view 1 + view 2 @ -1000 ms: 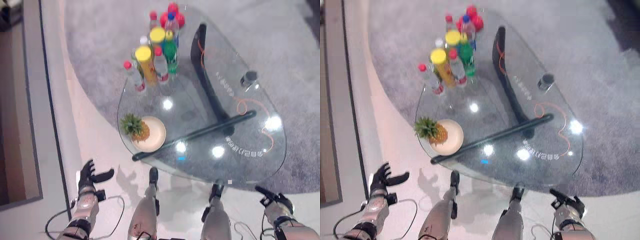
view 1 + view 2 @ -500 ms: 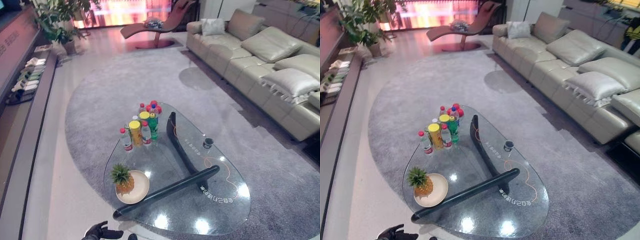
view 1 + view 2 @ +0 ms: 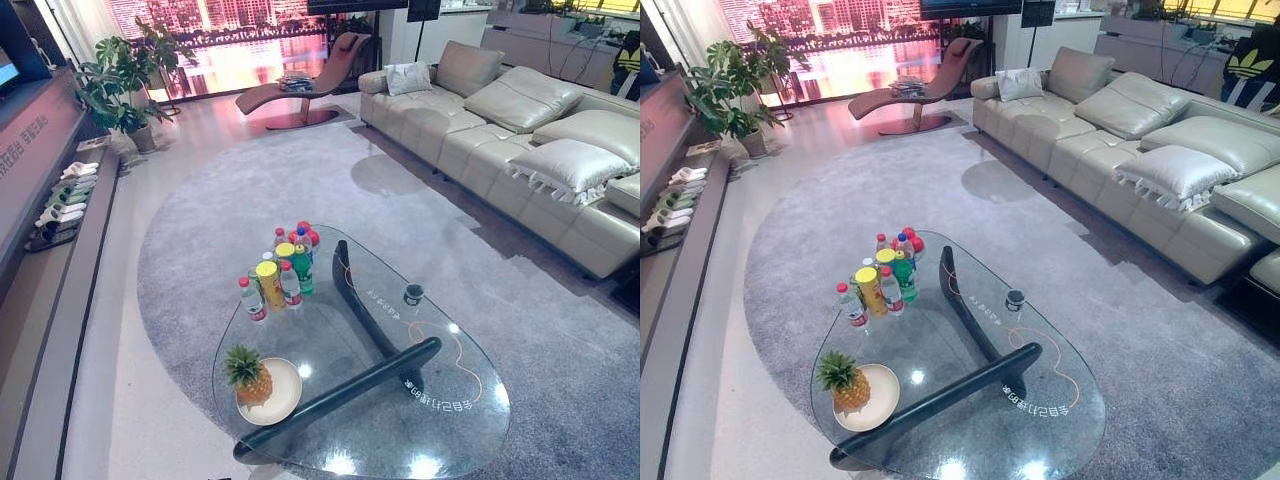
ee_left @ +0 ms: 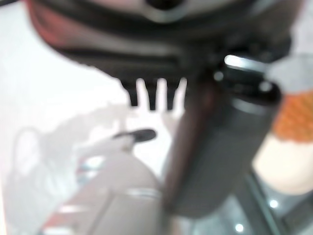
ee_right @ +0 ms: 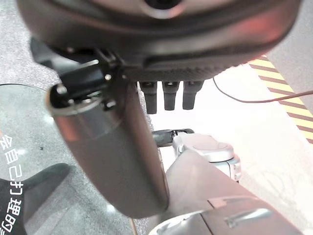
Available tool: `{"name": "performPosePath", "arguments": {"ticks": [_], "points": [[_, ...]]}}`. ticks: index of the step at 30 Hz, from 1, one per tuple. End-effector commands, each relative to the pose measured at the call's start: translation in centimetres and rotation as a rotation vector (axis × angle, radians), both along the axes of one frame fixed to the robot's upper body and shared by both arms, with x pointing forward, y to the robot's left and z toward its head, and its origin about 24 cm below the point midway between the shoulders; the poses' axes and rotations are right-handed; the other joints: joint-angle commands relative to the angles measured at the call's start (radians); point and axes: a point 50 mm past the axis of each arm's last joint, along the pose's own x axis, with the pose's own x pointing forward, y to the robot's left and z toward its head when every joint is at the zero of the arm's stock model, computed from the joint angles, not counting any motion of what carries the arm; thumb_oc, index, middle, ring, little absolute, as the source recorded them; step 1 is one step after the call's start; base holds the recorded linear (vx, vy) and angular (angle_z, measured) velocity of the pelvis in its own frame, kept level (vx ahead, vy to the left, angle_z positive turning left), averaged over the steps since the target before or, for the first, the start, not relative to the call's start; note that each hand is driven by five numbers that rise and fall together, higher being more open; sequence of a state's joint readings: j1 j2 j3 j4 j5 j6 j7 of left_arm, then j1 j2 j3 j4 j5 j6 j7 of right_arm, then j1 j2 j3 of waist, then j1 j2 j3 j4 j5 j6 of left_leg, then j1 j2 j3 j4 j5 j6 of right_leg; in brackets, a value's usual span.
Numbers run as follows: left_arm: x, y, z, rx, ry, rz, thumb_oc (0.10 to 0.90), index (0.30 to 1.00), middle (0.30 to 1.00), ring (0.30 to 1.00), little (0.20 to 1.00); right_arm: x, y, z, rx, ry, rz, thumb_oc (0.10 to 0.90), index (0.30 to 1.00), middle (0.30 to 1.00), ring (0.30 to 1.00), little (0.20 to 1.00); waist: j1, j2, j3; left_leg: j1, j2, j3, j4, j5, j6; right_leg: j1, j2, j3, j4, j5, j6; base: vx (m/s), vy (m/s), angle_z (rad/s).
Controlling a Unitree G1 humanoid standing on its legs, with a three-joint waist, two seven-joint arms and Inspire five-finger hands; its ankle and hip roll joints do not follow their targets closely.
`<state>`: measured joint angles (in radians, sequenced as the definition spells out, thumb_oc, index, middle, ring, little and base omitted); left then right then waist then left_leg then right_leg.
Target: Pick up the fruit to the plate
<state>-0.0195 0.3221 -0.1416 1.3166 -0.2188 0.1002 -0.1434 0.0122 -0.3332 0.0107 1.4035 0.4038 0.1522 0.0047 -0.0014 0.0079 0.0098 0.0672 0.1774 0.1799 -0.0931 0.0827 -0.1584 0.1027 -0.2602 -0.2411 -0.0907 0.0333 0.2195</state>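
The view had lifted off the bench [image 3: 470, 400] to the whole room. The pineapple [image 3: 247, 373] already stood on the plate [image 3: 283, 398], near the bottles [image 3: 277, 277]. Left hand [image 4: 154, 93] and right hand [image 5: 168, 95] hung with straight, empty fingers; task judged complete.

Left robot hand [image 4: 161, 54]: dark casing, short black fingers in a row, thick dark cylindrical thumb. Right robot hand [image 5: 161, 54]: same dark casing, silver-grey thumb, visible screws.
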Motion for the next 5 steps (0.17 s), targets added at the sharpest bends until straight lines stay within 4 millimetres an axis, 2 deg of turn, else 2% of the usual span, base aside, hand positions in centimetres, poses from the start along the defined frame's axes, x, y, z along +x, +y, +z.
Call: {"name": "performPosePath", "arguments": {"ticks": [1, 5], "points": [[1.96, 0.56, 0.48, 0.027, -0.016, -0.041, 0.8, 0.9, 0.9, 0.9, 0.9, 1.45, -0.4, 0.3, -0.007, 0.016, 0.066, 0.8, 0.9, 0.9, 0.9, 0.9, 0.01, 0.002, 0.026, 0.039, 0.033, 0.032, 0.006, -0.019, -0.002, 0.007, -0.012, -0.026, 0.005, 0.083, 0.001, 0.0, 0.0, 0.0], [2.02, 0.37, 0.42, 0.036, -0.016, -0.049, 0.8, 0.9, 0.9, 0.9, 0.9, 1.31, -0.18, 0.21, 0.009, 0.018, 0.062, 0.8, 0.9, 0.9, 0.9, 0.9, 0.012, 0.001, 0.023, 0.043, 0.036, 0.032, 0.006, -0.02, -0.004, 0.012, -0.014, -0.031, 0.004, 0.082, 0.001, 0.0, 0.0, 0.0]]}}
